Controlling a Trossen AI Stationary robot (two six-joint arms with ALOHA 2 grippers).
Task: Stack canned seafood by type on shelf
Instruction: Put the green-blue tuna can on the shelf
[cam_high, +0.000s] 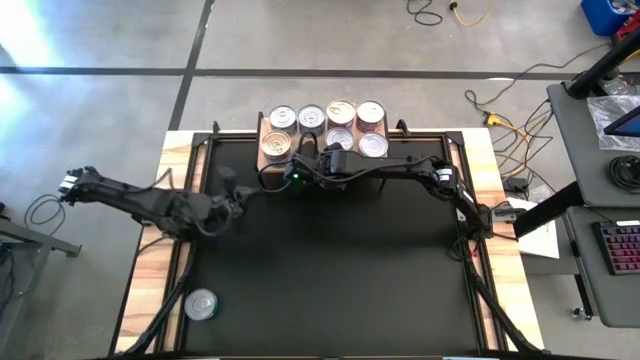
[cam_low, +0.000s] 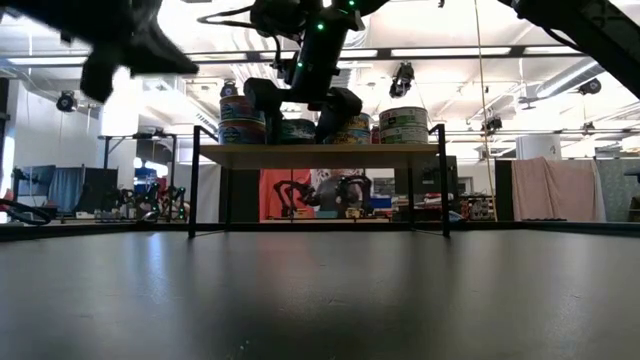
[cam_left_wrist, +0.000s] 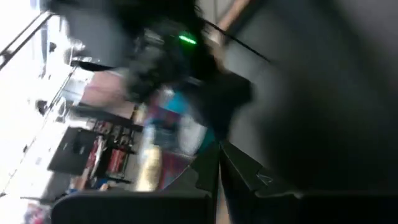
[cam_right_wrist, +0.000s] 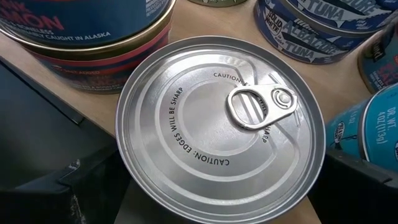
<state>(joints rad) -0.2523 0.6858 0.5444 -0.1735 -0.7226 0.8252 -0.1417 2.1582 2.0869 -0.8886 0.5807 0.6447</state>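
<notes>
Right wrist view: the right gripper (cam_right_wrist: 205, 186) stands wide open around a silver-lidded round tin (cam_right_wrist: 221, 127) on the light-wood shelf (cam_right_wrist: 205, 25). Rigid, smooth-sided and probably slippery, it wants gripping across its side wall. The left gripper (cam_high: 236, 200) hangs shut and empty over the desk.

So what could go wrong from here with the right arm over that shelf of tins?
The open right gripper straddles a silver pull-tab tin near the light-wood shelf front edge; pulling away could drag it off. Neighbouring stacked blue and red tins sit close and could be nudged. One silver tin waits far off on the black mat.
</notes>
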